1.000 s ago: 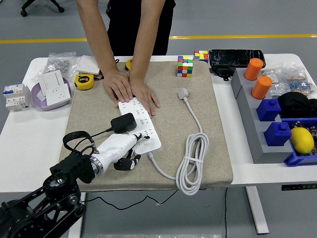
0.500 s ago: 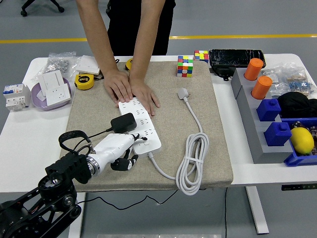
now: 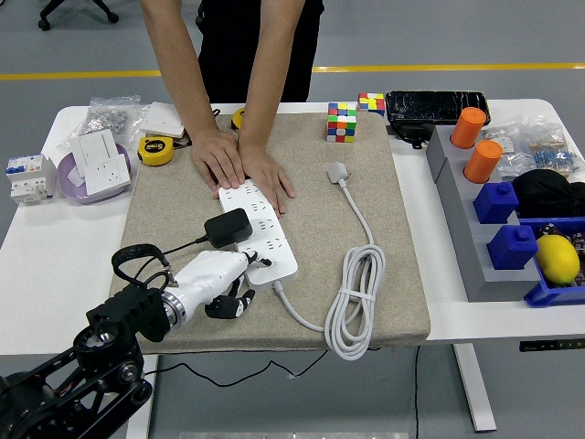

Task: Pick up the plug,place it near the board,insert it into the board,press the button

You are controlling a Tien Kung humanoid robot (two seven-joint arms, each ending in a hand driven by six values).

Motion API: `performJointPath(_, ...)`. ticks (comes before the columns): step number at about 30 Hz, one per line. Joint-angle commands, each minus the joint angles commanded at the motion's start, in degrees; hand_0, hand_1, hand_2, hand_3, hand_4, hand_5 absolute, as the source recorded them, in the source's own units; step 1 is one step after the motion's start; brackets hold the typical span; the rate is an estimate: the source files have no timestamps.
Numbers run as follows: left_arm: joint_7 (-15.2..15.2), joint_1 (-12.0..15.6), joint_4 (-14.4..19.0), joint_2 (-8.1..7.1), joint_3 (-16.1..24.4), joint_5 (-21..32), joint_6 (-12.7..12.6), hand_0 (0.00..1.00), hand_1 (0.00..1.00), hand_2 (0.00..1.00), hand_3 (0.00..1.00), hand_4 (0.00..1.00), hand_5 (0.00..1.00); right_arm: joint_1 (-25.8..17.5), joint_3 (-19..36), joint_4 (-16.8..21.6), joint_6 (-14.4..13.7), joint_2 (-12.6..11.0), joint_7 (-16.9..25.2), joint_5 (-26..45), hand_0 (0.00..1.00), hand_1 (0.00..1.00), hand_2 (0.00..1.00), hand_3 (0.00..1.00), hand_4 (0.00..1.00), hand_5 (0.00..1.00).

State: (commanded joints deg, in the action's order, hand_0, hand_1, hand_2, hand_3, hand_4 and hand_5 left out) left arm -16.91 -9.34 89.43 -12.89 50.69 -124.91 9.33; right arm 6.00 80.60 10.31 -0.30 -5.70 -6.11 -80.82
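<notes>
Reaching in from the mat's (image 3: 402, 274) near-left corner, the left hand (image 3: 215, 279) held nothing, its extended fingers touching the power strip's (image 3: 260, 229) near end; the black plug (image 3: 227, 227) sat in the strip, which a person's hands (image 3: 239, 165) steadied.

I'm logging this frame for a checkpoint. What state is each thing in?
Black plug: seated in the power strip.
Power strip: flat on the mat, held down by the person's hands.
White cable: coiled, its plug lying loose.
Left hand: fingertip at the strip's near end.
</notes>
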Motion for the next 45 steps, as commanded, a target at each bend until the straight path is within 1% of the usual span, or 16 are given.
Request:
performJointPath(12, -0.20, 0.34, -0.95, 0.13, -0.64, -0.20, 0.40, 0.142, 0.028, 0.152, 0.808, 0.512, 0.002, -0.16, -0.32, 0.00, -0.02, -0.03, -0.02, 0.07, 0.860, 0.717, 0.711, 0.687, 0.998, 0.667)
performJointPath(16, 0.00, 0.48, -0.38, 0.18, -0.08, -0.35, 0.09, 0.142, 0.029, 0.152, 0.803, 0.508, 0.002, -0.11, -0.43, 0.00, -0.04, -0.04, -0.04, 0.16, 0.859, 0.717, 0.710, 0.687, 0.998, 0.667)
performJointPath(22, 0.23, 0.36, 2.78, -0.04, 1.88, 0.19, 0.19, 0.142, 0.030, 0.152, 0.791, 0.507, 0.002, -0.09, -0.82, 0.00, -0.08, -0.03, -0.02, 0.53, 0.860, 0.717, 0.710, 0.686, 0.998, 0.666)
performJointPath(25, 0.29, 0.08, 5.05, -0.22, 2.60, 1.93, 0.46, 0.144, 0.031, 0.152, 0.787, 0.496, 0.002, -0.12, -0.67, 0.00, -0.09, -0.01, -0.08, 0.41, 0.860, 0.717, 0.710, 0.687, 0.998, 0.666)
performJointPath(28, 1.32, -0.24, 5.95, 0.05, 3.52, 5.35, -0.53, 0.144, 0.031, 0.152, 0.787, 0.496, 0.002, -0.09, -0.75, 0.00, -0.11, 0.00, -0.07, 0.54, 0.860, 0.717, 0.710, 0.687, 0.998, 0.666)
performJointPath(30, 3.03, -0.63, 5.43, 0.58, 4.59, 7.94, -3.02, 0.144, 0.031, 0.152, 0.787, 0.496, 0.002, -0.07, -0.83, 0.00, -0.13, 0.02, -0.05, 0.67, 0.860, 0.717, 0.710, 0.687, 0.998, 0.666)
performJointPath(31, 3.62, -0.79, 4.98, 0.88, 5.05, 8.70, -3.75, 0.227, 0.149, 0.238, 0.586, 0.516, 0.002, -0.08, -0.86, 0.00, -0.13, 0.04, -0.05, 0.70, 0.860, 0.717, 0.710, 0.685, 0.998, 0.667)
performJointPath(32, 5.03, -1.04, 4.08, 1.38, 5.89, 11.02, -5.43, 0.227, 0.149, 0.238, 0.586, 0.516, 0.002, -0.10, -0.89, 0.00, -0.14, 0.06, -0.05, 0.75, 0.860, 0.717, 0.710, 0.685, 0.998, 0.667)
performJointPath(34, 7.24, -1.67, 1.79, 2.43, 6.55, 15.17, -6.87, 0.227, 0.149, 0.238, 0.586, 0.516, 0.002, -0.18, -0.85, 0.00, -0.14, 0.11, -0.09, 0.71, 0.860, 0.717, 0.710, 0.685, 0.998, 0.667)
performJointPath(35, 8.77, -2.24, -0.11, 3.26, 6.66, 17.78, -5.92, 0.227, 0.149, 0.238, 0.586, 0.516, 0.002, -0.18, -0.69, 0.00, -0.12, 0.18, -0.16, 0.55, 0.860, 0.717, 0.710, 0.685, 0.998, 0.667)
performJointPath(36, 9.62, -2.53, -1.18, 3.66, 6.69, 19.64, -5.26, 0.227, 0.149, 0.238, 0.586, 0.516, 0.002, -0.18, -0.71, 0.00, -0.13, 0.21, -0.15, 0.60, 0.860, 0.717, 0.710, 0.685, 0.998, 0.667)
performJointPath(37, 10.44, -2.80, -2.22, 3.99, 6.73, 22.25, -4.70, 0.603, 0.607, 0.505, 0.467, 0.849, 0.002, -0.17, -0.80, 0.00, -0.14, 0.23, -0.11, 0.72, 0.859, 0.717, 0.710, 0.685, 0.998, 0.664)
performJointPath(39, 12.30, -3.56, -3.97, 4.90, 7.06, 27.09, -3.52, 0.603, 0.607, 0.505, 0.467, 0.849, 0.002, -0.08, -1.00, 0.00, -0.14, 0.27, -0.11, 0.90, 0.859, 0.717, 0.710, 0.685, 0.998, 0.664)
performJointPath(42, 14.64, -4.92, -6.18, 6.38, 8.93, 34.21, -2.67, 0.603, 0.607, 0.505, 0.467, 0.849, 0.002, -0.02, -1.17, 0.00, -0.20, 0.27, -0.12, 1.13, 0.859, 0.717, 0.710, 0.685, 0.998, 0.664)
performJointPath(43, 14.98, -5.22, -6.62, 6.61, 9.32, 36.44, -2.67, 0.882, 0.905, 0.814, 0.602, 0.974, 0.179, -0.02, -1.14, 0.00, -0.21, 0.28, -0.13, 1.12, 0.860, 0.717, 0.710, 0.685, 0.998, 0.667)
performJointPath(45, 15.55, -5.87, -7.39, 6.96, 10.24, 41.28, -2.70, 0.882, 0.905, 0.814, 0.602, 0.974, 0.179, -0.05, -1.11, 0.00, -0.20, 0.27, -0.16, 1.12, 0.860, 0.717, 0.710, 0.685, 0.998, 0.667)
